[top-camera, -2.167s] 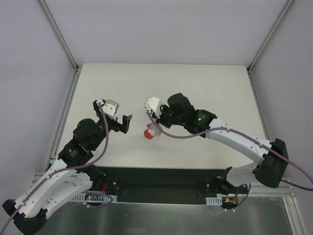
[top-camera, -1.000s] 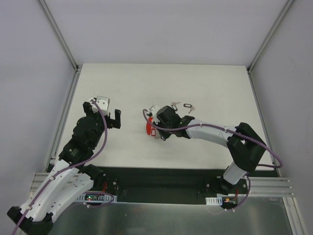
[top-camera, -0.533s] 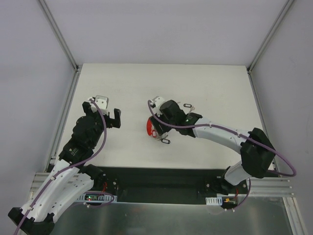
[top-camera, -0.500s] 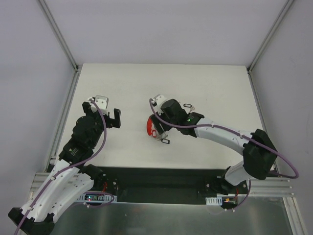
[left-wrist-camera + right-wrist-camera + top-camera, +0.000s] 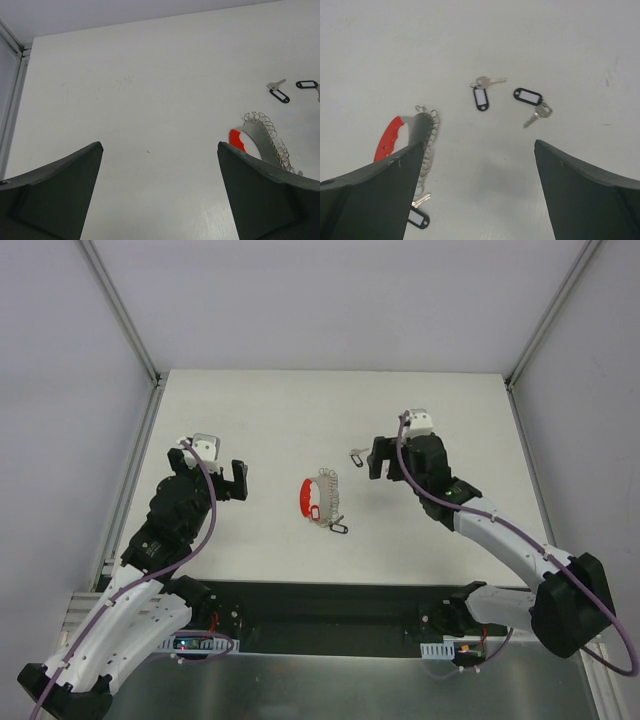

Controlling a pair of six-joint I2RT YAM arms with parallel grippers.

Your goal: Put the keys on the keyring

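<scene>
The keyring [image 5: 321, 497] lies flat on the white table, its red arc [image 5: 306, 497] to the left and its grey beaded side to the right. It also shows in the right wrist view [image 5: 400, 131] and the left wrist view [image 5: 260, 136]. One black-tagged key [image 5: 338, 530] rests at its near end. Two more black-tagged keys [image 5: 481, 93] [image 5: 532, 100] lie apart beyond it. My right gripper [image 5: 381, 465] [image 5: 479, 144] hovers open to the right of the keyring, holding nothing. Well to its left, my left gripper [image 5: 159, 145] is open over bare table.
The white table [image 5: 250, 420] is bounded by a metal frame [image 5: 130, 350] and grey walls at the left, back and right. A black rail [image 5: 330, 605] with both arm bases runs along the near edge.
My right gripper has opened, let go of the keyring and drawn back to the right. The keyring now lies flat on the table. The left arm has drawn back slightly to the left.
</scene>
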